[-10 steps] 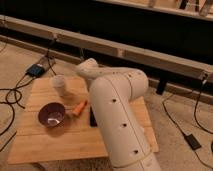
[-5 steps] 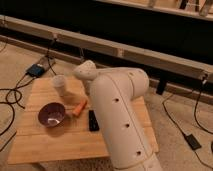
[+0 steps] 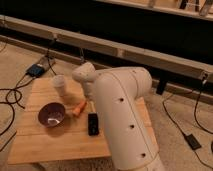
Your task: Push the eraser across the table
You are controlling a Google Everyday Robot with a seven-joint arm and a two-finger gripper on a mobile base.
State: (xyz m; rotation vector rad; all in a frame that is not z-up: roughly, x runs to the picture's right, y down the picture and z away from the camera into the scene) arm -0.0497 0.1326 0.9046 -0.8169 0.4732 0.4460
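Note:
The eraser (image 3: pixel 92 123), a small black oblong block, lies lengthwise on the light wooden table (image 3: pixel 55 142), right of the middle. My bulky white arm (image 3: pixel 125 115) reaches in from the lower right and covers the table's right side. My gripper (image 3: pixel 89 101) hangs at the arm's end, just behind the eraser's far end and largely merged with the arm's outline.
A purple bowl (image 3: pixel 51 114) sits left of the eraser. A small orange object (image 3: pixel 79 108) lies between them. A white cup (image 3: pixel 60 85) stands at the back of the table. Cables (image 3: pixel 12 97) and a dark box (image 3: pixel 36 70) lie on the floor to the left.
The eraser has slid toward the table's front edge, away from the orange object. The arm's end has followed it slightly forward.

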